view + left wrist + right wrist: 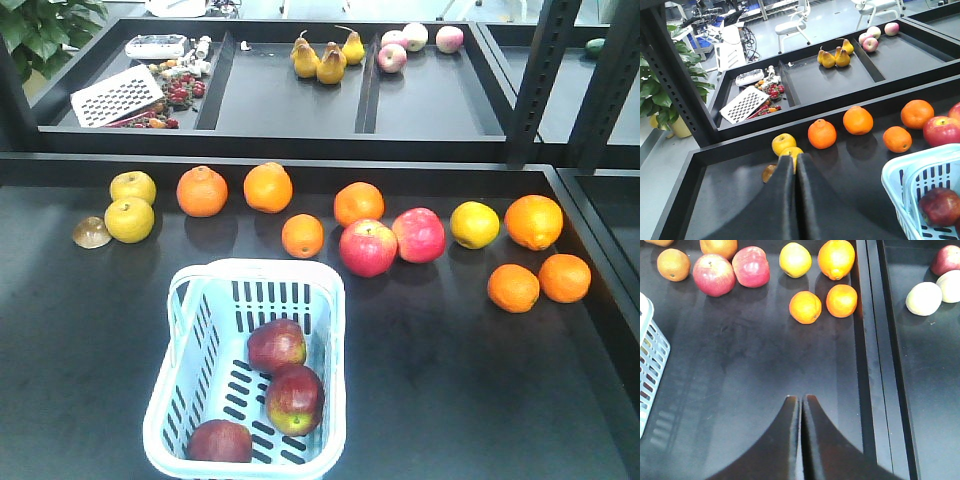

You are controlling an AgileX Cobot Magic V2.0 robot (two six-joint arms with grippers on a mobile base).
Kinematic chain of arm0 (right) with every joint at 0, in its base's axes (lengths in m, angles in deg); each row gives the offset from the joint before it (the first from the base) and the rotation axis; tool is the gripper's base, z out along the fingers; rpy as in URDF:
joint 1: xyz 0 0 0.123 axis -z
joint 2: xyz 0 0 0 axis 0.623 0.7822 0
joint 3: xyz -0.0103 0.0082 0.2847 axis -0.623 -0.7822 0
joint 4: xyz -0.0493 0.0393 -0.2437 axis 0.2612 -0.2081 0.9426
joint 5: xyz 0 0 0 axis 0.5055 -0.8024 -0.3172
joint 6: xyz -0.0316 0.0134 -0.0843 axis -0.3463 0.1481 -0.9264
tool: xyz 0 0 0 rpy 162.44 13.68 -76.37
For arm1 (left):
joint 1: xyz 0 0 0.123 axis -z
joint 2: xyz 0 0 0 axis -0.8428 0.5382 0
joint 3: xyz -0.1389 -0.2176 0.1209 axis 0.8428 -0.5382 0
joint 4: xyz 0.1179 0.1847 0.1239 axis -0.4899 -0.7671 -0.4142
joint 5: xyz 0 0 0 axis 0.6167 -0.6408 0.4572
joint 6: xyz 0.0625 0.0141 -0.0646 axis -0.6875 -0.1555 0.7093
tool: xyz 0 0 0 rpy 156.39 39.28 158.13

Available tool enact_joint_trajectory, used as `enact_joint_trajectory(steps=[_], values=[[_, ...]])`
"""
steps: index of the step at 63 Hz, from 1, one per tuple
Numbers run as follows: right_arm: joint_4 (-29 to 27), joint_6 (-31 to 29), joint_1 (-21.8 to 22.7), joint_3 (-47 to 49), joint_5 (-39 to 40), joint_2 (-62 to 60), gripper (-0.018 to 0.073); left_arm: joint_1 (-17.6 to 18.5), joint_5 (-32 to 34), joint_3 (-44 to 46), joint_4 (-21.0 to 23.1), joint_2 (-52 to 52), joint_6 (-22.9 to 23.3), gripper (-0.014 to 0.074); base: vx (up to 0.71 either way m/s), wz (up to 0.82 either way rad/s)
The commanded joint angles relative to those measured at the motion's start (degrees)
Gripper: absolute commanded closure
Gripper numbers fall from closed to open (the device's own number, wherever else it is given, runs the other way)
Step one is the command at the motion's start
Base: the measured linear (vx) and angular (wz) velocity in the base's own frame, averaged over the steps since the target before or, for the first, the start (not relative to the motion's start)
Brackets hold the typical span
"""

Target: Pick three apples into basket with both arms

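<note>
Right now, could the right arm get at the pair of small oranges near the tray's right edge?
Probably yes. The right gripper has its fingers shut and empty, and bare black tray lies between it and the two oranges, with nothing in the path.

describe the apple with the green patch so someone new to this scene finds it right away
Start at the light blue basket on the near side of the dark table. Three dark red apples lie inside it, and the one you want is the middle apple, toward the basket's right wall. Only it has a yellow-green patch low on its skin; the other two look dark red all over.
</note>
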Motion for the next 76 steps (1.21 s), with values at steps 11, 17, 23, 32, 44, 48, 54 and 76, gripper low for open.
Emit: enact_joint_trajectory(steps=[11, 17, 23, 32, 44, 48, 54, 76], values=[[0.96, -0.62, 0.37, 1.65, 3.59, 0.07, 0.0568, 0.22, 3.56, 1.64, -1.58, 0.63, 0.64, 0.0604, 0.00, 0.00], [0.96, -0.62, 0.37, 1.65, 3.40, 0.07, 0.0568, 0.22, 3.56, 1.64, -1.58, 0.63, 0.64, 0.0604, 0.00, 0.00], [0.96, -0.62, 0.37, 1.65, 3.40, 0.07, 0.0568, 0.22, 3.56, 1.64, -1.58, 0.63, 0.64, 0.0603, 0.00, 0.00], [0.96, -0.62, 0.37, 1.65, 3.40, 0.07, 0.0568, 0.22, 3.56, 1.64, -1.58, 0.63, 0.64, 0.0603, 0.00, 0.00], [0.96, -0.62, 0.37, 1.65, 3.40, 0.07, 0.0568, 0.22, 3.56, 1.64, -1.58, 0.63, 0.64, 0.0603, 0.00, 0.00], [0.96, -0.62, 0.37, 1.65, 3.40, 0.07, 0.0568, 0.22, 3.62, 1.58, -1.64, 0.63, 0.64, 0.0603, 0.00, 0.00], [0.96, -0.62, 0.37, 1.65, 3.40, 0.07, 0.0568, 0.22, 3.57, 1.58, -1.63, 0.48, 0.64, 0.0603, 0.00, 0.00], [0.96, -0.62, 0.37, 1.65, 2.43, 0.07, 0.0568, -7.17, 15.18, -7.66, 5.67, -0.97, 0.45, 0.0603, 0.00, 0.00]])
